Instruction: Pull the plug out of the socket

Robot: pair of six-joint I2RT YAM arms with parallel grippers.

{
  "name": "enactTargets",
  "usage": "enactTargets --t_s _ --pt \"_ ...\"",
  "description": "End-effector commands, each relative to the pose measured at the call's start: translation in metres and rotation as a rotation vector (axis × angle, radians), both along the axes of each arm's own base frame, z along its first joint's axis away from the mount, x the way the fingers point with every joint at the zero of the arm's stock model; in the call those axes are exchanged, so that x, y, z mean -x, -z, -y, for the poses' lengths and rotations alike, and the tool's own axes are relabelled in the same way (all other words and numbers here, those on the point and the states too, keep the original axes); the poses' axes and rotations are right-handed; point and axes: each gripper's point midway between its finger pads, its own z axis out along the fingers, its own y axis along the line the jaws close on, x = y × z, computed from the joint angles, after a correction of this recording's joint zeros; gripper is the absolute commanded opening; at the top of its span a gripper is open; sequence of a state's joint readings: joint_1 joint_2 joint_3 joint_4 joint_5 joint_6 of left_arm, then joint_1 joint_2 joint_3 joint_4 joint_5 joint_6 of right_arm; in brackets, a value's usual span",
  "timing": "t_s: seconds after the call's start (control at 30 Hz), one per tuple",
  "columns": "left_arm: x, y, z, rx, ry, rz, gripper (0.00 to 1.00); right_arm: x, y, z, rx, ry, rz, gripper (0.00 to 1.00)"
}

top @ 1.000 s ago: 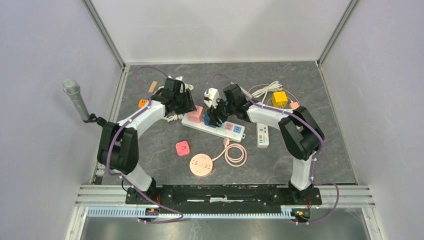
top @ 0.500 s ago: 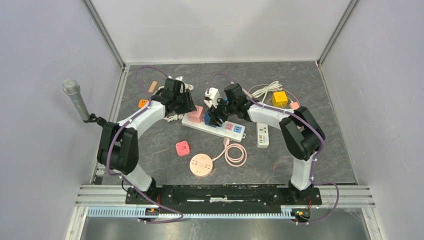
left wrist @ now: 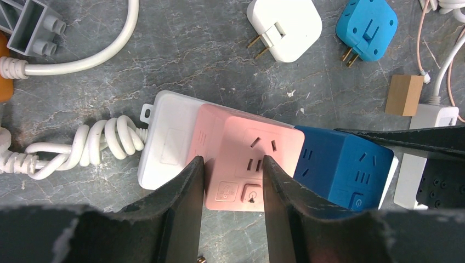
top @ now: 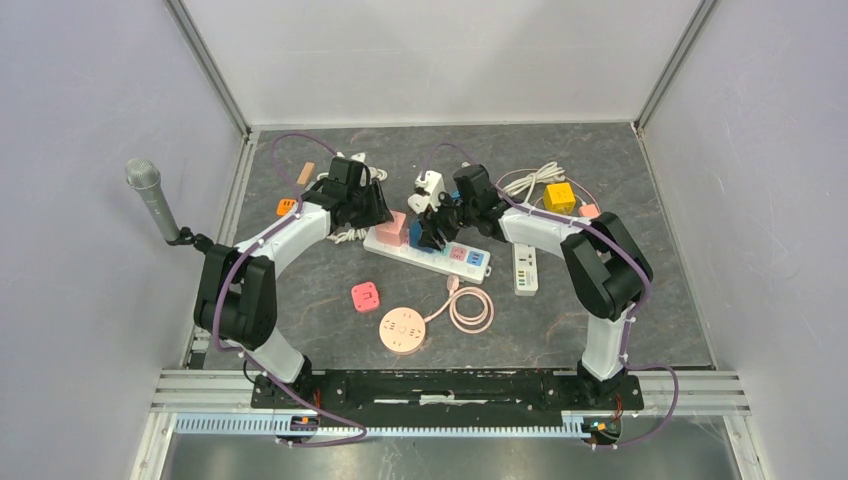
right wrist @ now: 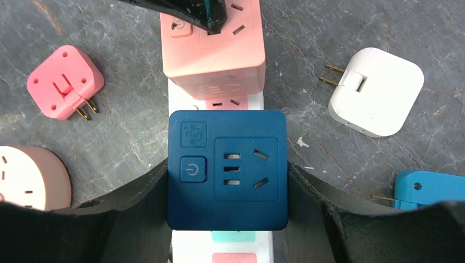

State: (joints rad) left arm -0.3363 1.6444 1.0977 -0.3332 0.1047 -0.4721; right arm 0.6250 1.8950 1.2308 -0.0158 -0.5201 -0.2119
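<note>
Dark blue plug cube [right wrist: 227,170] sits between the two fingers of the right gripper [right wrist: 227,189], which grasps it by both its sides. Under the cube runs the white power strip [right wrist: 216,101]; if the pins are in the socket or out, I cannot tell. Just ahead of these fingers the pink adapter cube [left wrist: 257,148] stands on the same strip. The left gripper [left wrist: 233,164] is over this pink cube with fingers parted, not clamping it, the tips on its top face. On the far side of the strip lies a white plug [right wrist: 378,90], on its near side a pink plug [right wrist: 63,82].
</note>
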Motion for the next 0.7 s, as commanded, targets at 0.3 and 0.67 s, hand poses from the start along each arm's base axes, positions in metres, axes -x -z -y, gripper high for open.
enactTargets --t_s 0.3,0.67 --pt "0.089 0.089 -0.026 -0.186 0.037 -0.392 0.33 -0.007 -0.072 -0.03 -0.059 -0.047 0.284 0.0" --pt "0.069 0.069 -0.015 -0.148 0.047 -0.335 0.33 -0.025 -0.148 -0.005 -0.197 0.076 0.355 0.0"
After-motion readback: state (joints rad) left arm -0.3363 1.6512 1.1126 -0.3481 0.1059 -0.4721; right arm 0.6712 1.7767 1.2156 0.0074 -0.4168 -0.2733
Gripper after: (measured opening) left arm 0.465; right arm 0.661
